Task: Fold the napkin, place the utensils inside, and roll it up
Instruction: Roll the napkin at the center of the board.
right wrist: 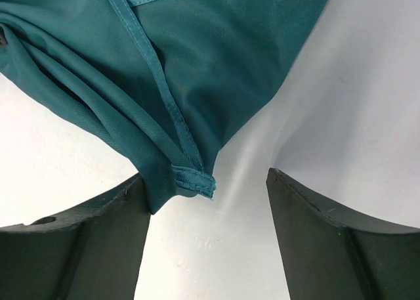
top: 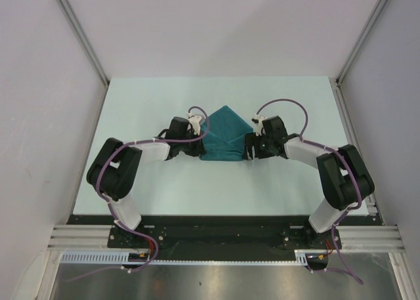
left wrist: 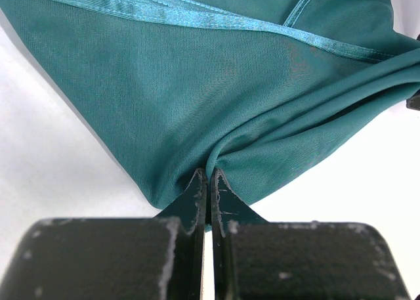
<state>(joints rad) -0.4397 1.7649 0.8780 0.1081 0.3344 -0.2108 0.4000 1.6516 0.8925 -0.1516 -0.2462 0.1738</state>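
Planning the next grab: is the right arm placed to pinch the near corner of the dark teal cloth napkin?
Likely yes: its open tool straddles the hemmed corner of the dark teal cloth napkin, nothing between.

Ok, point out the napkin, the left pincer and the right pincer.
napkin [top: 223, 134], top view, middle of the cloth.
left pincer [left wrist: 207, 176], left wrist view, between its tips, shut on the napkin's edge.
right pincer [right wrist: 207, 182], right wrist view, gap between its open tips.

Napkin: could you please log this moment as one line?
dark teal cloth napkin folded | left claw shut on its corner | right claw open at other corner
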